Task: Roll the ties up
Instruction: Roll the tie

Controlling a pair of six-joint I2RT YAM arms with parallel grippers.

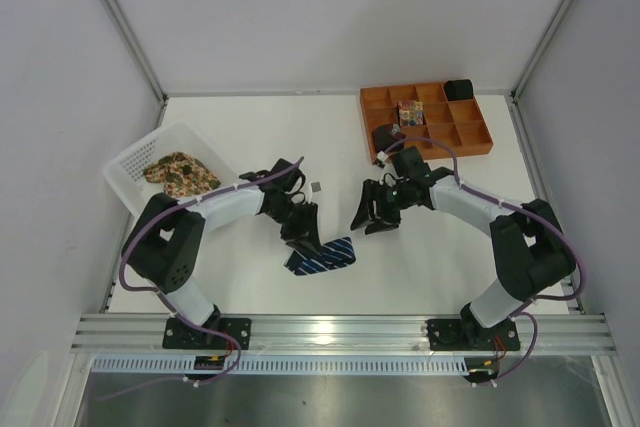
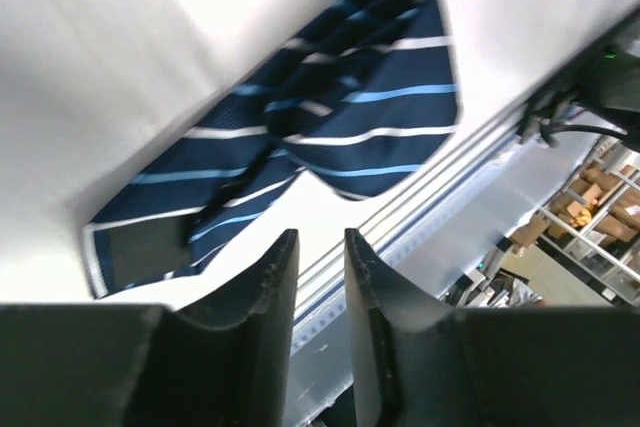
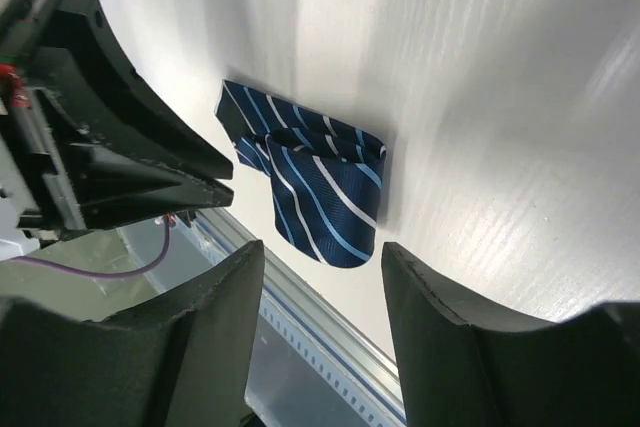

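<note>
White smooth tabletop (image 1: 250, 137) | navy woven-fabric necktie with thin pale-blue diagonal stripes (image 1: 322, 256): lower centre of top view, limp, a loose flattened coil | left claw (image 2: 320, 247): narrowly parted, empty, just beside tie | right claw (image 3: 322, 252): wide apart, empty, nearby | judgement: pinch both coil edges, keep fabric taut, roll evenly, else it slumps.

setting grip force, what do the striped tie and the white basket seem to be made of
Navy striped tie: probably woven fabric with a slight sheen, since it folds softly over itself. White basket: most likely rigid moulded plastic with a matte finish, judging by its perforated walls.
</note>
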